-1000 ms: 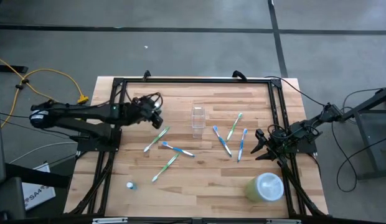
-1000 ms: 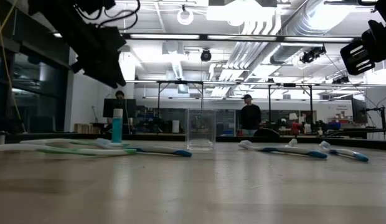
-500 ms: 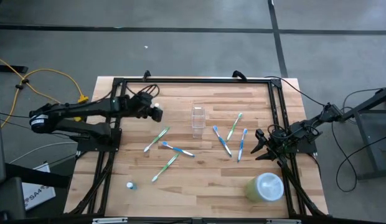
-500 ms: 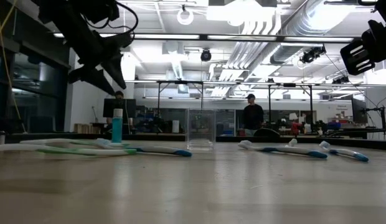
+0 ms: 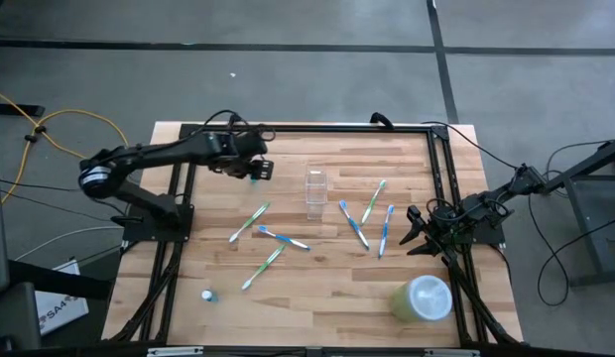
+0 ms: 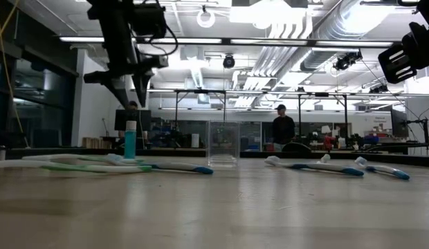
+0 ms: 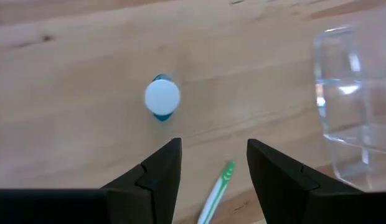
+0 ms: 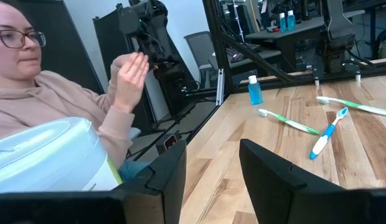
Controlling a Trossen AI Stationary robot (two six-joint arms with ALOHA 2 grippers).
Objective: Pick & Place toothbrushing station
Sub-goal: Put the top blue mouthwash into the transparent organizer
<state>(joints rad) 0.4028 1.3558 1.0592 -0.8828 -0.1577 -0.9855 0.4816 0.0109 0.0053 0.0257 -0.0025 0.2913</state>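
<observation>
Swung inward since a second ago – left gripper (image 5: 256,170) now up-table, fingers spread, empty, poised over a small tube (image 7: 162,98) beside the cup (image 5: 315,191). Right gripper (image 5: 417,231) parked at table edge, spread too, empty. Nothing placed yet – brushes (image 5: 271,237) scattered flat, cup empty; everything left to do.

Things on and around the table that are not part of the set

A large pale green round container (image 5: 423,298) with a lid stands near one corner of the wooden table (image 5: 307,297). A yellow cable (image 5: 50,124) lies on the grey floor beside the table. A person in a pink hoodie (image 8: 62,106) sits close to the table with one hand (image 8: 129,74) raised. In the room behind, two people (image 6: 279,129) stand far away.
</observation>
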